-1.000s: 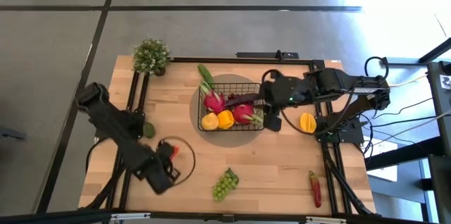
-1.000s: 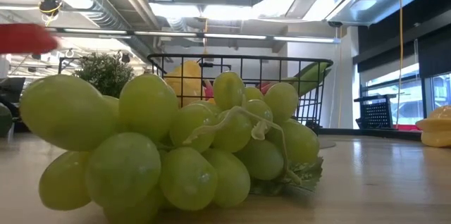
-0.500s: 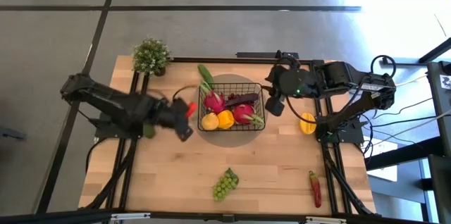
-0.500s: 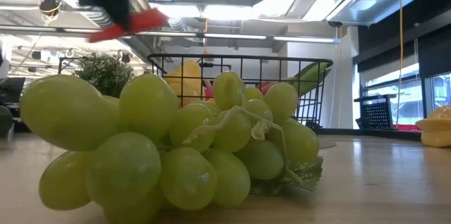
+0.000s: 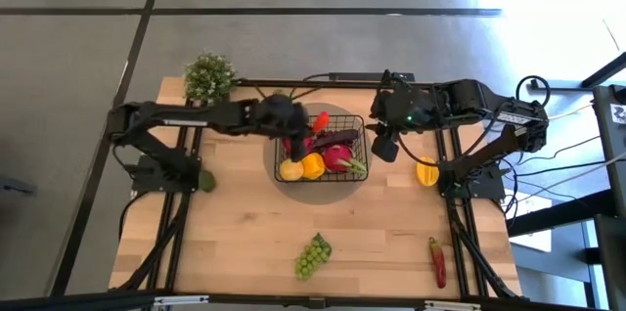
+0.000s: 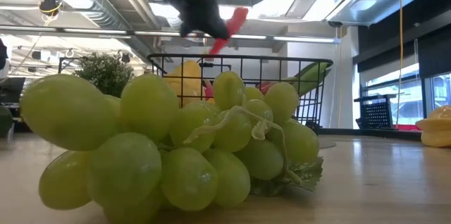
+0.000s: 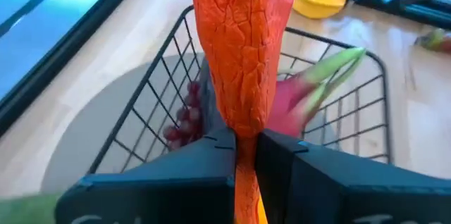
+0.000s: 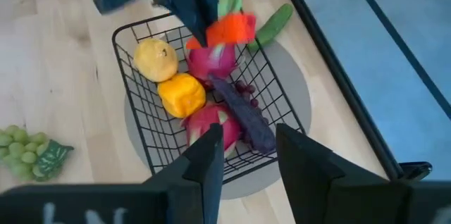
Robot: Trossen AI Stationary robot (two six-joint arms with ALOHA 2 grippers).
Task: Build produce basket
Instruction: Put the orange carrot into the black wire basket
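Carrot (image 7: 243,55) clamped in left gripper (image 7: 245,155), above basket (image 5: 358,162)

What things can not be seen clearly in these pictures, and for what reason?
- Orange crinkled carrot in the left gripper: its tip is cut off by the left wrist view's edge; motion-blurred in the low view.
- Black wire-mesh basket: its lower half is hidden in the low view by the green grape bunch.
- Purple grapes in the basket: mostly hidden by the eggplant.
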